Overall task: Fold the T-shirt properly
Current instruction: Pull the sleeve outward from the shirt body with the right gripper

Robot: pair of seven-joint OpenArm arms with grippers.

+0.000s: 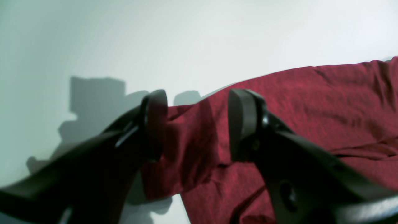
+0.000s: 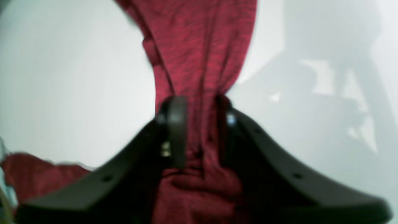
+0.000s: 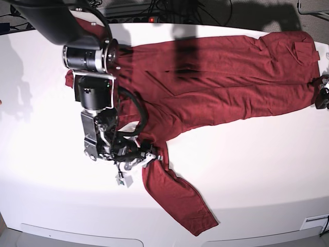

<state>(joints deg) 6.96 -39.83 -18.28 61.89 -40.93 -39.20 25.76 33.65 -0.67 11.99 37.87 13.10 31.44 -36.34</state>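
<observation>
The T-shirt [image 3: 216,77], maroon and long-sleeved, lies spread across the white table, with one sleeve [image 3: 177,198] trailing toward the front edge. My right gripper [image 3: 148,153] is closing on the bunched fabric where that sleeve meets the body. In the right wrist view [image 2: 200,124] the cloth [image 2: 202,46] lies between the jaws, not yet pinched. My left gripper [image 1: 199,124] is open at the shirt's edge [image 1: 311,109], with a small fold of fabric between the fingers [image 1: 155,124]. In the base view it barely shows at the right edge [image 3: 323,95].
The white table [image 3: 257,170] carries the shirt. Its front edge runs along the bottom of the base view. Dark cables [image 3: 169,7] lie behind the back edge. The right arm's body [image 3: 90,77] hangs over the shirt's left part.
</observation>
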